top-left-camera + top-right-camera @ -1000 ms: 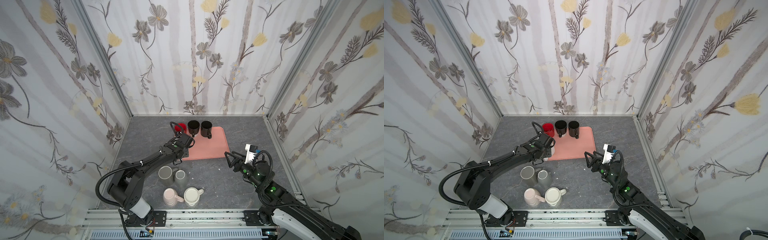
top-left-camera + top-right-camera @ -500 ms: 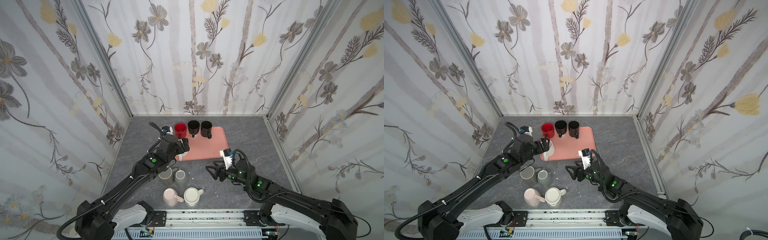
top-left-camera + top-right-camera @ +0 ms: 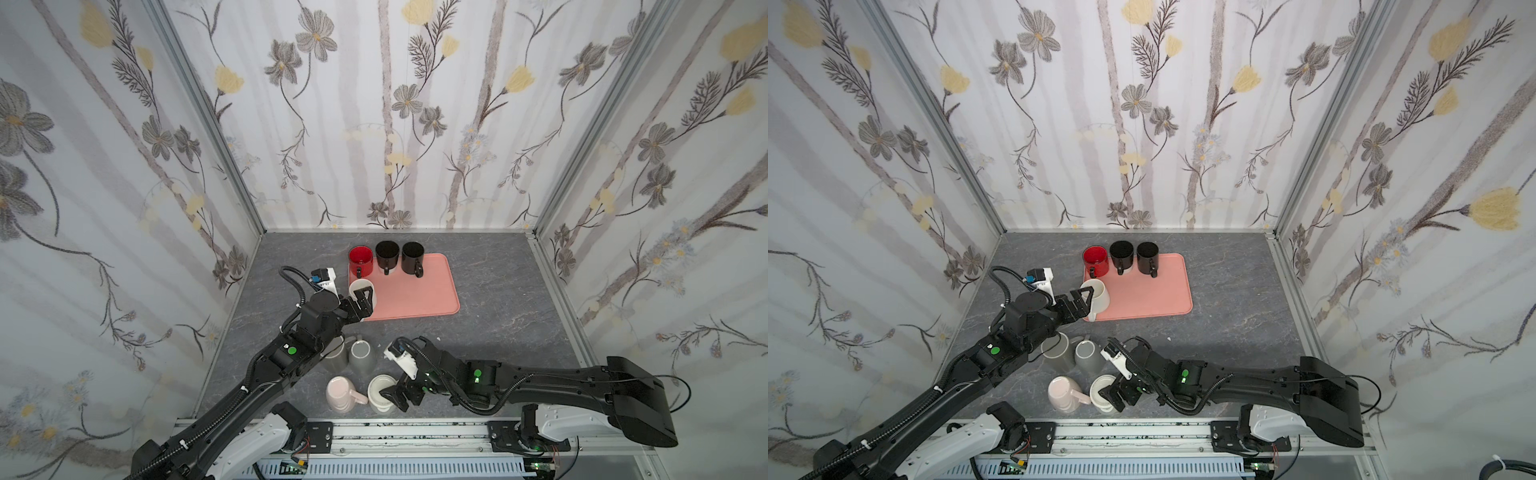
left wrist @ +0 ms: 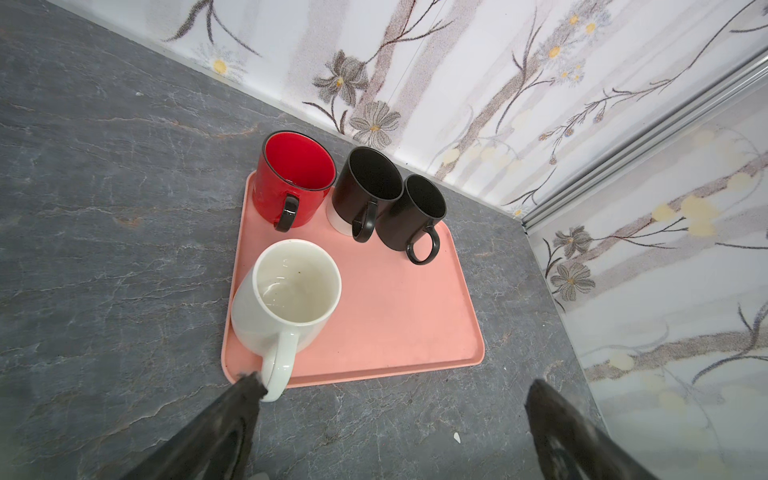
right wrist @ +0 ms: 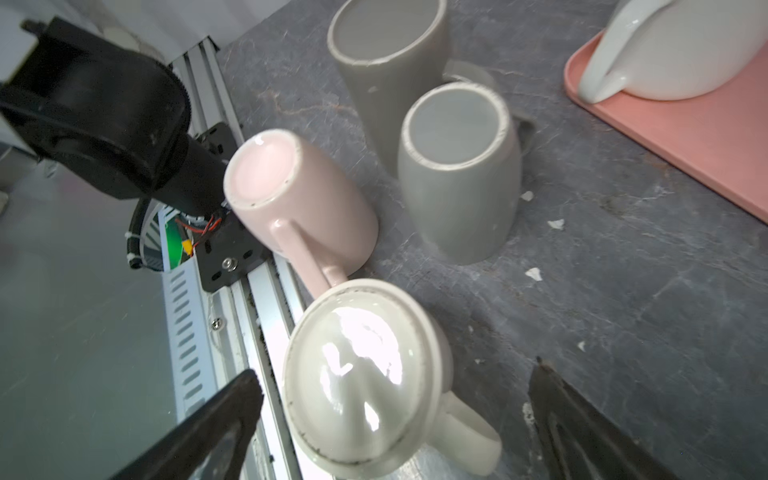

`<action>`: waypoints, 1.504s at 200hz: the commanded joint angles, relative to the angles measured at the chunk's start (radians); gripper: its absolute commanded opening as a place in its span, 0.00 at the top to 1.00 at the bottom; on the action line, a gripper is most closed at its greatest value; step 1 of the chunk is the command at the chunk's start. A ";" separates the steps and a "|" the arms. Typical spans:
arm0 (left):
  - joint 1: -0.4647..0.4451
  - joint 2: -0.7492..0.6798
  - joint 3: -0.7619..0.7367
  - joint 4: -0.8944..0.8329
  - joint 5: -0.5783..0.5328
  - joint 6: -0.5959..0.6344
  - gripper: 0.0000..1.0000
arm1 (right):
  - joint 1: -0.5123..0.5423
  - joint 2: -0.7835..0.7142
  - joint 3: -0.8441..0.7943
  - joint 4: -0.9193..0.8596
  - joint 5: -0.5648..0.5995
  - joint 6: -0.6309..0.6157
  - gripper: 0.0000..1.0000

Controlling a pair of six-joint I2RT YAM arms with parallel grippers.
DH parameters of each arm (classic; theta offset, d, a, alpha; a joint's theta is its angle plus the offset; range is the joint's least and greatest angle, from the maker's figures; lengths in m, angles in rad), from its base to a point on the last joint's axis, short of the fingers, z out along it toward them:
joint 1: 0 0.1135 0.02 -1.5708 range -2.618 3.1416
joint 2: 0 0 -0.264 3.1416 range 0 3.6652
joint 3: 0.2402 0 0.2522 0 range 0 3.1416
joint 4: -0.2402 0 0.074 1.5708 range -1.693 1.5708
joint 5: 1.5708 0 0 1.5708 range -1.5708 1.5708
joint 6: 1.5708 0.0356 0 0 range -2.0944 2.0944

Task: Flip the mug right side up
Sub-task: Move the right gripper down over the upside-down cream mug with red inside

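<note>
Black jointed arms (image 3: 266,370), green-dotted, with white bases (image 3: 249,441), looping black cables (image 3: 292,279), dark tapered fingers (image 4: 232,415).

Open table (image 3: 503,299) lies right of the tray (image 3: 419,293), whose front right part is bare. A red mug (image 3: 360,258), black mugs (image 3: 387,254) and a white mug (image 3: 360,290) block its back and left. Nearer, grey mugs (image 3: 360,354), a pink mug (image 3: 337,392) and a cream mug (image 3: 378,394) crowd together.
</note>
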 commanded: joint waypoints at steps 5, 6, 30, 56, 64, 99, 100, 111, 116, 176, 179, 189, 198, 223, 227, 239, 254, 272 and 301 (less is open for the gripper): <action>0.001 -0.021 -0.017 0.042 -0.007 0.003 0.00 | 0.047 0.064 0.057 -0.071 0.101 -0.030 0.00; 0.002 -0.022 -0.019 0.043 -0.008 0.003 0.00 | 0.051 0.066 0.058 -0.071 0.103 -0.030 0.00; 0.002 -0.050 -0.045 0.050 -0.014 0.004 0.00 | 0.106 0.120 0.117 -0.096 0.167 -0.033 0.00; 0.003 -0.065 -0.069 0.056 -0.019 0.003 0.00 | 0.138 0.179 0.158 -0.142 0.234 -0.032 0.00; 0.003 -0.066 -0.072 0.057 -0.019 0.003 0.00 | 0.141 0.190 0.165 -0.147 0.245 -0.027 0.00; 0.002 -0.075 -0.077 0.052 -0.028 0.005 0.00 | 0.133 0.213 0.168 -0.162 0.317 0.028 0.00; 0.002 -0.075 -0.077 0.052 -0.028 0.005 0.00 | 0.133 0.213 0.167 -0.163 0.318 0.029 0.01; 0.002 -0.081 -0.079 0.050 -0.031 0.006 0.00 | 0.124 0.217 0.166 -0.169 0.331 0.054 0.03; 0.003 -0.082 -0.080 0.051 -0.032 0.005 0.00 | 0.118 0.218 0.164 -0.174 0.337 0.067 0.04; 0.002 -0.099 -0.090 0.049 -0.034 -0.003 0.00 | -0.021 0.166 0.103 -0.162 0.360 0.261 0.10; 0.002 -0.098 -0.092 0.049 -0.034 -0.004 0.00 | -0.029 0.165 0.101 -0.159 0.359 0.268 0.09; 0.002 -0.095 -0.094 0.049 -0.034 -0.006 0.00 | -0.053 0.161 0.100 -0.156 0.351 0.282 0.06; 0.002 -0.093 -0.095 0.048 -0.034 -0.007 0.00 | -0.066 0.152 0.095 -0.145 0.347 0.284 0.03; 0.002 -0.087 -0.104 0.053 -0.030 -0.009 0.00 | -0.105 0.091 0.038 -0.079 0.288 0.244 0.00; 0.002 -0.088 -0.106 0.054 -0.029 -0.010 0.00 | -0.113 0.076 0.023 -0.062 0.262 0.233 0.00; 0.002 -0.090 -0.114 0.063 -0.026 -0.011 0.00 | -0.146 0.035 -0.014 -0.023 0.167 0.208 0.00; 0.004 -0.092 -0.123 0.072 -0.023 -0.012 0.00 | -0.182 0.000 -0.045 -0.004 0.055 0.201 0.00; 0.004 -0.090 -0.126 0.077 -0.023 -0.012 0.00 | -0.189 -0.030 -0.077 0.001 -0.021 0.214 0.01; 0.004 -0.088 -0.129 0.084 -0.021 -0.011 0.00 | -0.184 -0.083 -0.144 0.053 -0.150 0.265 0.01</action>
